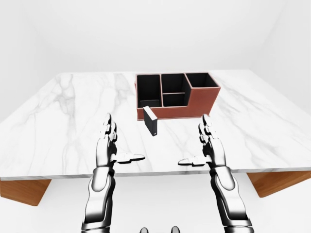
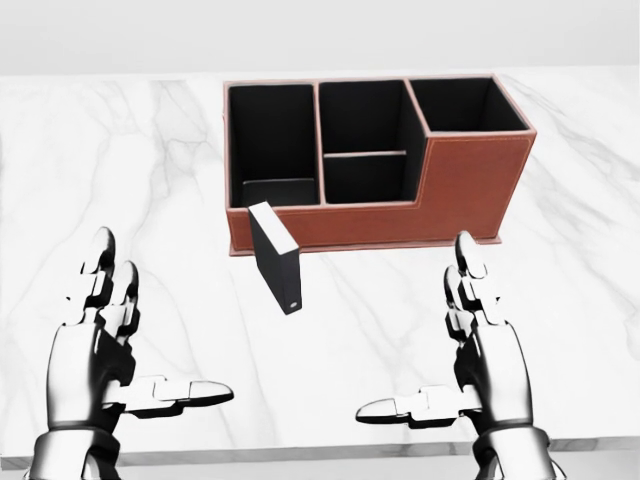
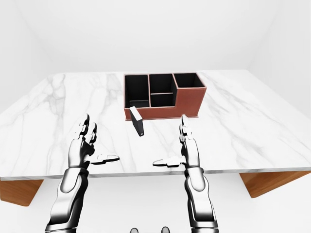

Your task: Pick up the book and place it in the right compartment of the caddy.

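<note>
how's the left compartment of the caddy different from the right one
In the head view, the left compartment has low walls, and the book stands just below it. The right compartment is walled higher on the brown caddy and looks shorter top to bottom, with nothing near it. Both are black-lined and look empty.

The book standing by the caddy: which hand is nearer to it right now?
Roughly even, left slightly nearer. The left hand sits open, lower left of the book; the right hand sits open, lower right. Neither touches it.

white walls [image 1: 146, 29], marble table [image 1: 63, 126]
</note>
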Robot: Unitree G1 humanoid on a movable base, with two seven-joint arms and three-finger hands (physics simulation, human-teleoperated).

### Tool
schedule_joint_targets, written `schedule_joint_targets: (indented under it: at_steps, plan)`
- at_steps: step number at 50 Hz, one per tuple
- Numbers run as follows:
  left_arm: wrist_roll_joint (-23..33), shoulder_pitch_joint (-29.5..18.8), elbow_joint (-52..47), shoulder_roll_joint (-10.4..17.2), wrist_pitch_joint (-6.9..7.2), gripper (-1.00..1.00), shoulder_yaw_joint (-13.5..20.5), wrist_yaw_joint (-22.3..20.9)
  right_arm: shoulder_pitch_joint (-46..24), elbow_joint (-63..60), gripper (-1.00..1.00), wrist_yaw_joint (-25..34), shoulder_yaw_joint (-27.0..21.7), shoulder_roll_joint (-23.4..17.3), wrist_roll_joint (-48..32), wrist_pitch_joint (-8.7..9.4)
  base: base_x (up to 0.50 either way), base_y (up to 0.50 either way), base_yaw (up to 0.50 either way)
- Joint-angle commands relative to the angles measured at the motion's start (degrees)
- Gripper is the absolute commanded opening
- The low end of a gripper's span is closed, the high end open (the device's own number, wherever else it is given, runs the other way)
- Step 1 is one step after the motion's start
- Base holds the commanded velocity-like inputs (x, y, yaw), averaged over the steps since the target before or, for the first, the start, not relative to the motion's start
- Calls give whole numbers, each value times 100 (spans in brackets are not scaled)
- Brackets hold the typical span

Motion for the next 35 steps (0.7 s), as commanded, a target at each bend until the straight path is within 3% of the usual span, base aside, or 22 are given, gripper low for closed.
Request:
schedule_joint_targets:
  at_steps: [1, 6, 35]
  plan:
    - [-130, 156, -703, -19, -354, 100, 57, 34, 127, -813, 100, -42, -27, 18, 93, -8, 29, 0, 0]
    - [-170, 138, -663, -21, -354, 100, 56, -13, 165, -730, 100, 15, 24, 16, 61, -190, 34, 0, 0]
    - [-166, 144, -721, -17, -354, 100, 49, -6, 171, -714, 100, 27, 31, 20, 60, -184, 36, 0, 0]
